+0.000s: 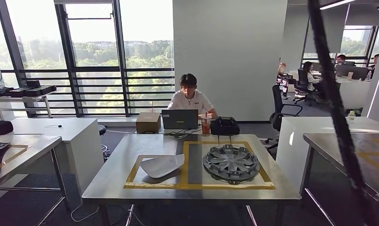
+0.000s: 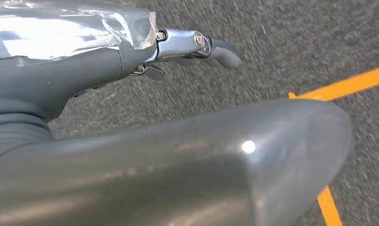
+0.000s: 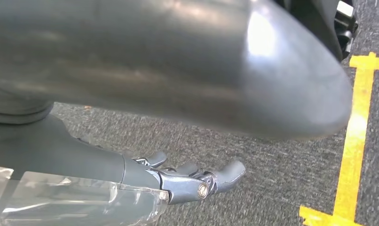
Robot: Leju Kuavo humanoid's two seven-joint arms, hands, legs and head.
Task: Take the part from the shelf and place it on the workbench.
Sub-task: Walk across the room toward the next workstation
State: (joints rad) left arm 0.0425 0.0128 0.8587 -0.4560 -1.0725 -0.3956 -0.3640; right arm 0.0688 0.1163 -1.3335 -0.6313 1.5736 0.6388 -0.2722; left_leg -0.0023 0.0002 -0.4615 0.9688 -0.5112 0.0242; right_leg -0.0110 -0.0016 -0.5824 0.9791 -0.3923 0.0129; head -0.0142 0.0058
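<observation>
On the steel surface (image 1: 112,181) ahead of me, a grey wheel cover (image 1: 231,163) lies flat inside a square marked with yellow tape (image 1: 184,162); just to its left, in a smaller taped square, lies a pale curved panel (image 1: 162,165); the two are near each other but not touching. Beyond them, at the far edge of the surface, stand a laptop (image 1: 179,118), a cardboard box (image 1: 147,122), a drink cup (image 1: 206,125) and a black bag (image 1: 225,125); a person (image 1: 190,97) sits behind the laptop. My left hand (image 2: 197,47) hangs over grey carpet (image 2: 272,37) with an orange floor line (image 2: 347,84); its fingers (image 2: 225,52) hold nothing and look loosely extended. My right hand (image 3: 192,181) hangs over the same carpet beside a yellow floor line (image 3: 357,141); its fingers (image 3: 232,172) are apart, gripping nothing.
</observation>
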